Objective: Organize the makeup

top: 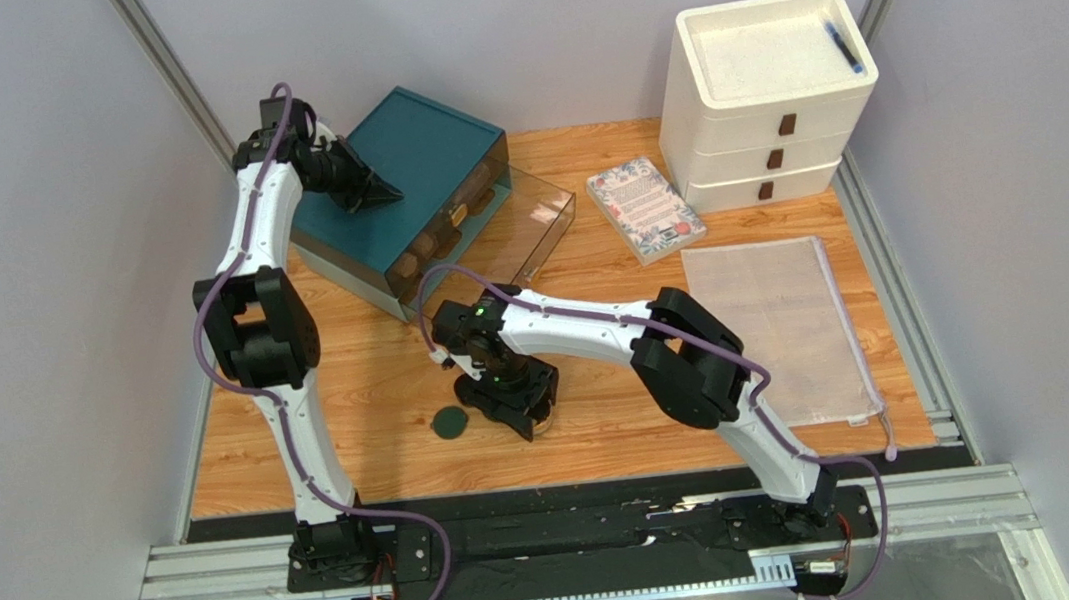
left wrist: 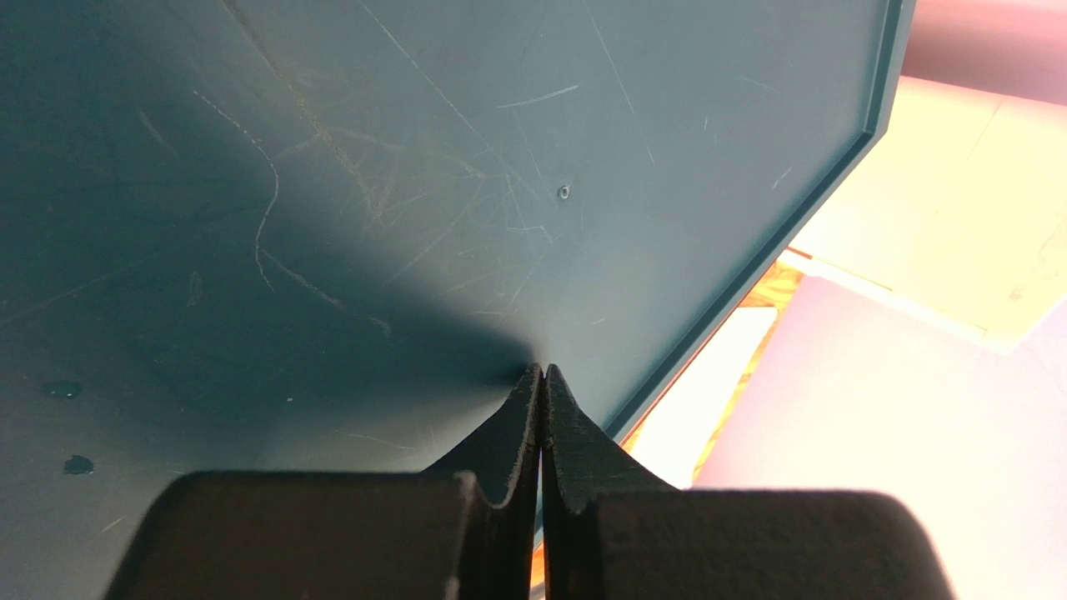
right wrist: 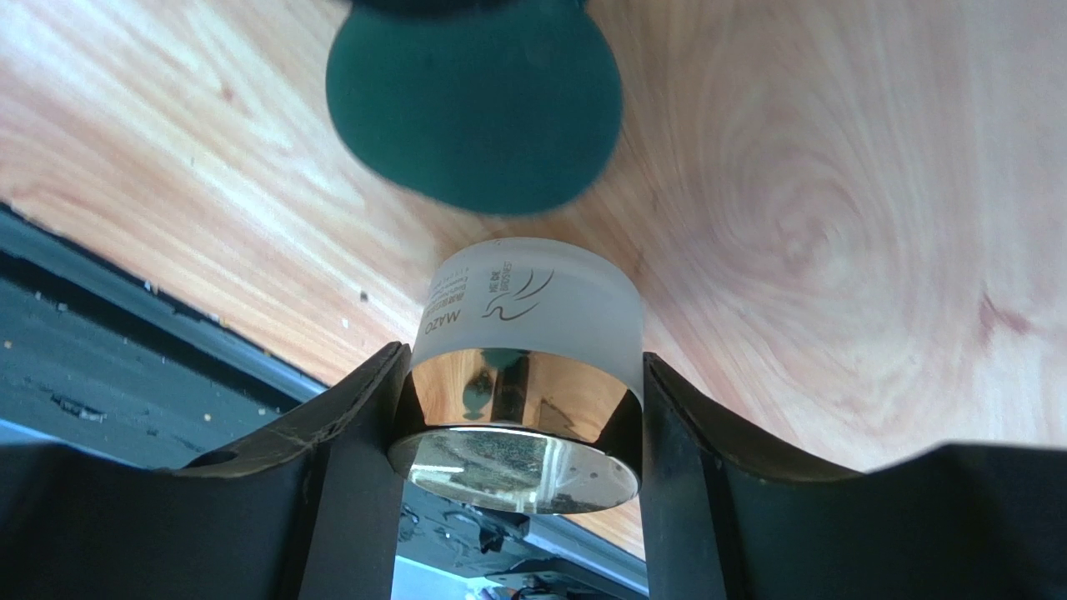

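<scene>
My right gripper (top: 514, 398) stands over a frosted cream jar with a gold lid (right wrist: 532, 306) on the wooden table. In the right wrist view the gripper (right wrist: 522, 375) has a finger pressed on each side of the lid. A round dark green compact (top: 451, 424) lies flat just left of it and shows in the wrist view (right wrist: 476, 106) too. My left gripper (top: 374, 190) is shut and empty, its tips (left wrist: 541, 375) resting on the top of the teal organizer box (top: 427, 161). Brown cosmetics show dimly behind the box's tinted front (top: 410, 268).
A clear drawer (top: 535, 219) sticks out of the teal box. A patterned booklet (top: 644, 208), a white three-drawer unit (top: 767, 93) with a pen (top: 845, 49) on top, and a mesh pouch (top: 786, 324) lie to the right. The black rail (right wrist: 113, 363) is close in front of the jar.
</scene>
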`<move>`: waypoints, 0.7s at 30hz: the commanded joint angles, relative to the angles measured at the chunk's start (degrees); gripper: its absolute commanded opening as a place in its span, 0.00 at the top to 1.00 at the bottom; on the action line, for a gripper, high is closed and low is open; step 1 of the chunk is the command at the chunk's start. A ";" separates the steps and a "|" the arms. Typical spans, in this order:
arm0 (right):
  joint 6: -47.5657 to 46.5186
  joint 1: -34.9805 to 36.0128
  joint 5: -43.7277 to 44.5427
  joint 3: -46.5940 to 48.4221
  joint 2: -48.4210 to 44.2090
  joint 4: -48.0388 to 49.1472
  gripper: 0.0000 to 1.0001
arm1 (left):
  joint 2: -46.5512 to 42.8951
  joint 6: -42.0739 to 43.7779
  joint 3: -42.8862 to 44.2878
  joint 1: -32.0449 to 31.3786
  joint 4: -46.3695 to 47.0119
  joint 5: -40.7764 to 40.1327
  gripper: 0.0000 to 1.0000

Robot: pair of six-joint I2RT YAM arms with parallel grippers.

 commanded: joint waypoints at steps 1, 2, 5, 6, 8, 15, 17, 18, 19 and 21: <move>-0.52 -0.48 2.05 0.34 -8.77 0.02 1.00 | 5.92 4.63 -2.94 0.13 -11.51 -10.42 1.00; -0.44 -1.09 1.62 1.57 -9.65 -0.16 1.00 | 5.92 4.63 -2.85 0.14 -11.60 -10.42 1.00; 0.00 -6.08 -0.92 6.56 -11.24 -0.86 1.00 | 6.27 4.28 -2.50 0.13 -11.33 -10.24 1.00; 0.35 -7.50 -1.72 7.98 -11.41 -0.77 1.00 | 6.71 4.19 -2.32 0.14 -11.42 -9.98 1.00; 2.10 -12.14 -3.21 12.54 -11.50 -0.25 1.00 | 6.89 3.93 -2.23 0.14 -11.42 -9.80 1.00; 9.92 -26.22 -8.66 25.01 -5.98 8.18 1.00 | 7.15 3.49 -2.32 0.05 -11.25 -9.80 1.00; 12.12 -29.55 -10.24 30.12 -1.08 9.07 1.00 | 7.07 3.40 -2.41 0.14 -10.89 -9.71 1.00; 14.48 -30.45 -10.69 33.71 0.69 9.68 1.00 | 7.15 3.40 -2.41 0.14 -10.81 -9.63 1.00; 16.16 -31.15 -10.86 34.70 2.02 11.34 1.00 | 7.33 3.49 -2.06 0.14 -11.07 -9.71 1.00; 18.89 -33.26 -13.49 34.71 4.48 14.42 1.00 | 7.77 3.57 -1.71 0.14 -11.16 -10.06 1.00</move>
